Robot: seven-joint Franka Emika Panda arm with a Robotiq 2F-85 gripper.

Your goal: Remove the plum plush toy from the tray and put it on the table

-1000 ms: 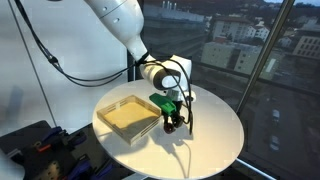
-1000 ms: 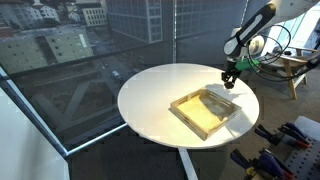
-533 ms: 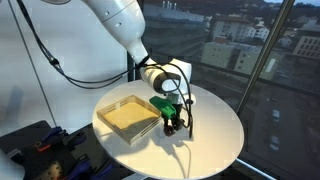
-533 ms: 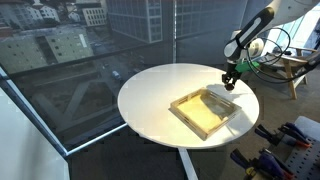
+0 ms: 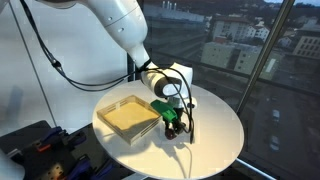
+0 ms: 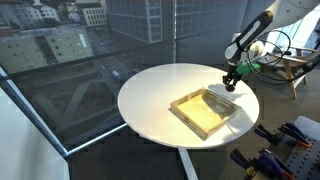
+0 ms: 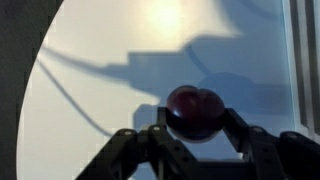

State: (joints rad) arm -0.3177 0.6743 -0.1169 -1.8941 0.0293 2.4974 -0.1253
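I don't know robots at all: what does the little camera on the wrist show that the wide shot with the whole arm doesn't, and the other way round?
The wrist view shows close up the plum plush toy, a dark red ball gripped between the fingers of the gripper. Only the exterior view shows the arm, the whole square tray beside the gripper, and the city outside the window. The toy is small but visible there. Both show the white table beneath the gripper.
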